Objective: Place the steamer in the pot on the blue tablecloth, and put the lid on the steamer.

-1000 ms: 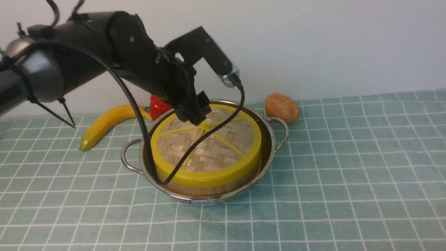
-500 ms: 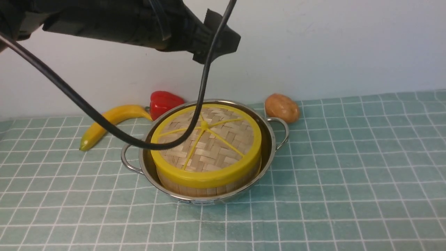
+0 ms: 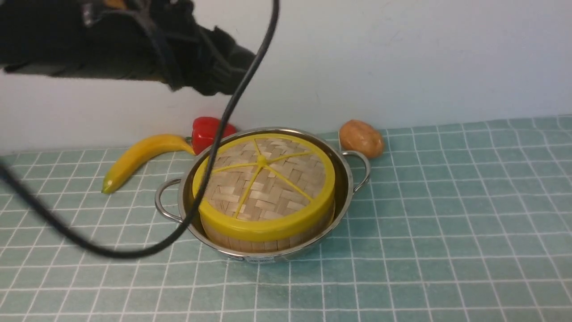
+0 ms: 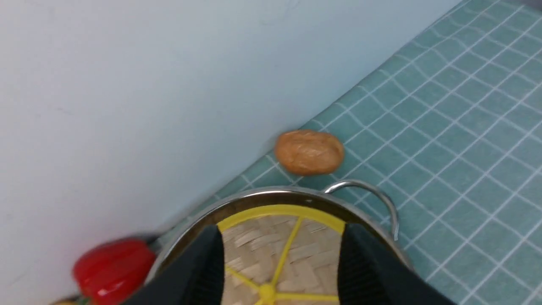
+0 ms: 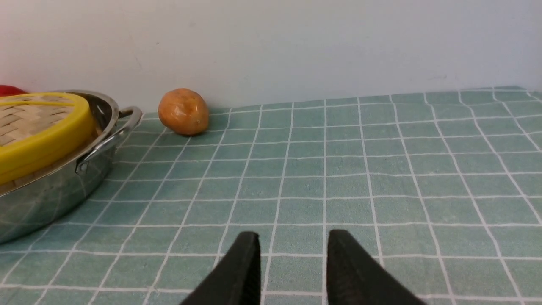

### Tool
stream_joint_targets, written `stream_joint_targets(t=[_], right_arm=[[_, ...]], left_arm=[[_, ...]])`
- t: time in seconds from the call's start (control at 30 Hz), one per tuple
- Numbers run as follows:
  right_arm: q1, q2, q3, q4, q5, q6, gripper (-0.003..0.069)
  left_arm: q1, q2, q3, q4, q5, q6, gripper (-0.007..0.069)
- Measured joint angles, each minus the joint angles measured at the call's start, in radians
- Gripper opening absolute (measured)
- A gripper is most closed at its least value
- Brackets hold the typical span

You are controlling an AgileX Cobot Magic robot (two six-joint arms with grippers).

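The shiny pot (image 3: 345, 181) stands on the blue tablecloth (image 3: 447, 223) with the bamboo steamer (image 3: 268, 243) inside it. The woven lid (image 3: 268, 197) with yellow spokes lies flat on the steamer. My left arm (image 3: 134, 44) hangs high at the upper left, blurred, well above the pot. In the left wrist view my left gripper (image 4: 281, 228) is open and empty, with the lid (image 4: 275, 245) far below between its fingers. My right gripper (image 5: 294, 237) is open over bare cloth, to the right of the pot (image 5: 42, 199). The steamer's contents are hidden.
A banana (image 3: 138, 156) and a red pepper (image 3: 208, 132) lie behind the pot on the left, and a brown potato (image 3: 361, 138) on the right, all near the white wall. A black cable (image 3: 210, 161) hangs across the pot's left side.
My left gripper has lifted off the lid's centre hub and drawn up and back to the left. The lid stays on the steamer. The cable has swung lower and leftward.
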State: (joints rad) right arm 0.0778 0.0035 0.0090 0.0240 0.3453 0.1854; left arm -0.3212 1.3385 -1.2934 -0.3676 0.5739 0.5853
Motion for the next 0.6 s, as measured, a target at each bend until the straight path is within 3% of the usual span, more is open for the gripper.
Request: stream_joint_targets(t=[0.17,0.3,0.6], right_arm=[[0.000,0.000,0.000,0.000,-0.001,0.000,0.0243],[0.000,0.000,0.000,0.000,-0.001,0.000,0.0243],[0.000,0.000,0.000,0.000,-0.001,0.000,0.0243]], left_arm=[[0.131,-0.416,0.394,0.028,-0.185,-0.004,0.0213],[0.216,-0.683,0.675,0.028,-0.212,-0.011,0.0167],[0.325,-1.094,1.100,0.018,-0.255,-0.012,0.0158]])
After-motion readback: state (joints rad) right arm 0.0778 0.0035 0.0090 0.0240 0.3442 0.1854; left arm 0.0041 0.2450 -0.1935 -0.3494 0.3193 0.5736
